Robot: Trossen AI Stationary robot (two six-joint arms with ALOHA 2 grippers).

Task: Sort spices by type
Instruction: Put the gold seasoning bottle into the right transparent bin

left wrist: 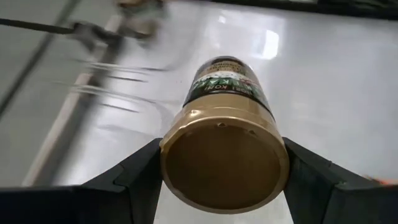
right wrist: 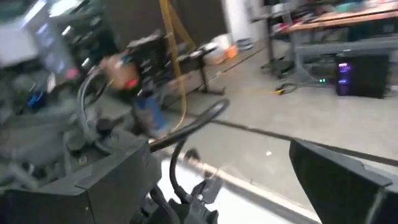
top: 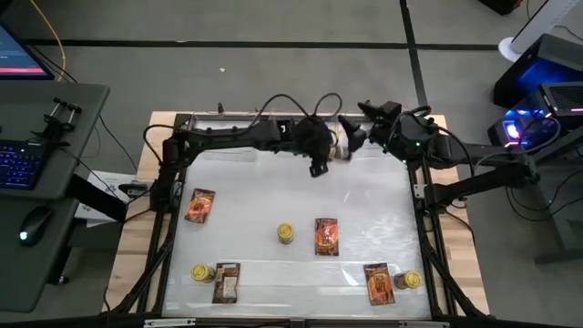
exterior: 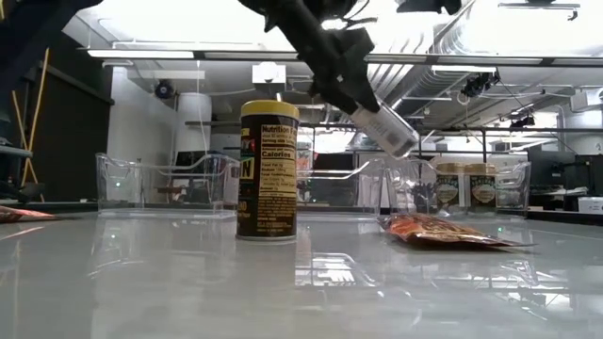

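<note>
Left gripper [top: 335, 146] clamps tan-lidded jar [top: 341, 145] near table's far edge; right gripper [top: 357, 128] open just beside.

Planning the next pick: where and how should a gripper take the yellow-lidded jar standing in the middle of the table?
Probably from straight above, closing the fingers across the lid or upper body of the yellow-lidded jar. It stands upright and apart from the packet beside it, so its round sides are free. The left gripper already holds a tan-lidded jar.

Left end effector [top: 335, 146] holds jar [top: 342, 146] at table's [top: 364, 210] far edge.
</note>
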